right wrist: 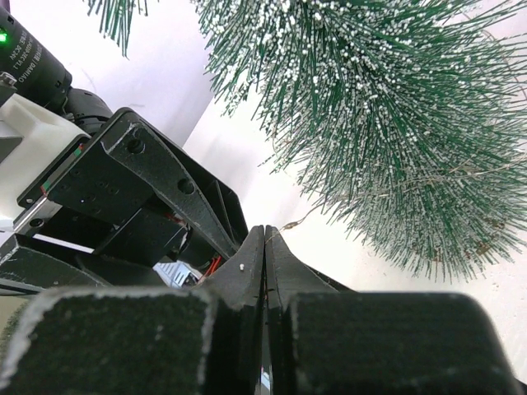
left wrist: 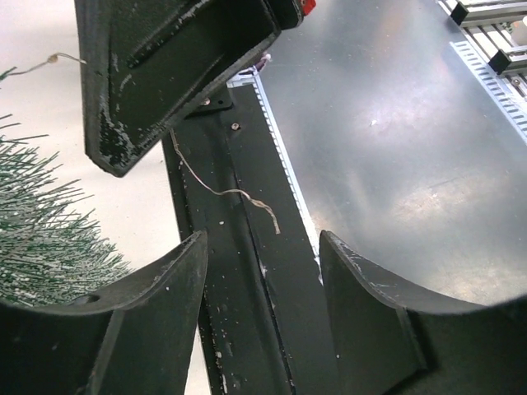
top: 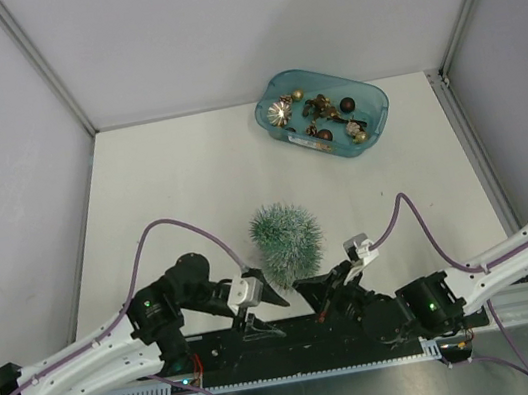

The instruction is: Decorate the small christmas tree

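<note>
The small christmas tree (top: 286, 237), bristly and frosted green, stands near the table's front middle; it also shows in the left wrist view (left wrist: 41, 239) and the right wrist view (right wrist: 387, 107). My right gripper (top: 304, 285) is just in front of it, jaws pressed together (right wrist: 264, 229) on a thin light wire (right wrist: 290, 227) that runs into the branches. The wire's loose end (left wrist: 222, 191) hangs below the right gripper's finger (left wrist: 165, 74). My left gripper (top: 279, 299) is open and empty (left wrist: 262, 239), close beside the right one, over the black rail.
A teal tray (top: 372, 98) of several ornaments (top: 322, 117) sits at the back right. A black rail (top: 298, 339) and a metal sheet (left wrist: 395, 123) run along the near edge. Frame posts and grey walls enclose the table.
</note>
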Controlling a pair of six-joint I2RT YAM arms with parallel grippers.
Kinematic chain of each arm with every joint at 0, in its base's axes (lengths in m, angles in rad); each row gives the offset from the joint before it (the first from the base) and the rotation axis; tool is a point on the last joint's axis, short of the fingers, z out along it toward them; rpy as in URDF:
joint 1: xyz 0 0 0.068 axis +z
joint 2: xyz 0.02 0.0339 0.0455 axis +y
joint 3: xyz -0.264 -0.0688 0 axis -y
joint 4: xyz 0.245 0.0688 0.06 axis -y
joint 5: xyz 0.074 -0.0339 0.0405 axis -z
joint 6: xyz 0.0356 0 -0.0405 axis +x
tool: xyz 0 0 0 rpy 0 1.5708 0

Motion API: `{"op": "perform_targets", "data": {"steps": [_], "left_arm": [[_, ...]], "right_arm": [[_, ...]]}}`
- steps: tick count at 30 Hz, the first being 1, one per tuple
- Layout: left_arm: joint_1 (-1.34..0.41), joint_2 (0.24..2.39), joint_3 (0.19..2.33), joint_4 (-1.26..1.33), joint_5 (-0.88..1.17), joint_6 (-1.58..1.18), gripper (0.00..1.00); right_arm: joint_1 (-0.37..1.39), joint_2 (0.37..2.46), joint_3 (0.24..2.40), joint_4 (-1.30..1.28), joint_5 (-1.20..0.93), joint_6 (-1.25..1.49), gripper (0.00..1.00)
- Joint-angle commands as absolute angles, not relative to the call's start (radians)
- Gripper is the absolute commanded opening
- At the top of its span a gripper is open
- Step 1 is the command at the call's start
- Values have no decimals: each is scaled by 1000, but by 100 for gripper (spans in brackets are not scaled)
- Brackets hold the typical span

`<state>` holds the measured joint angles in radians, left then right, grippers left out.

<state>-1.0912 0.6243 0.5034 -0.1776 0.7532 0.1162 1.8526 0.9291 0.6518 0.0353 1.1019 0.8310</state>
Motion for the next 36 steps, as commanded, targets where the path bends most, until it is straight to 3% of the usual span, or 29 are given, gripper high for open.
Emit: {"op": "perform_targets", "data": {"steps": [1,11,28,32,36], "left_arm": [[-1096,613,529,-197,780,138,63],[-1085,629,561,-191,651,46,62],[-1072,650,550,-160,721,-22,63],[-1072,654,535,-146,710,-11,59],[-1072,661,525,-135,665,-2,44]], "right_arm": [[1872,933,650,84,1204,793,0],[1895,983,665,132,1232,717,0],[1917,1093,750,58,1322,740,0],[1922,1106,750,125,1323,678,0],[1929,1108,749,155,1324,658,0]]}}
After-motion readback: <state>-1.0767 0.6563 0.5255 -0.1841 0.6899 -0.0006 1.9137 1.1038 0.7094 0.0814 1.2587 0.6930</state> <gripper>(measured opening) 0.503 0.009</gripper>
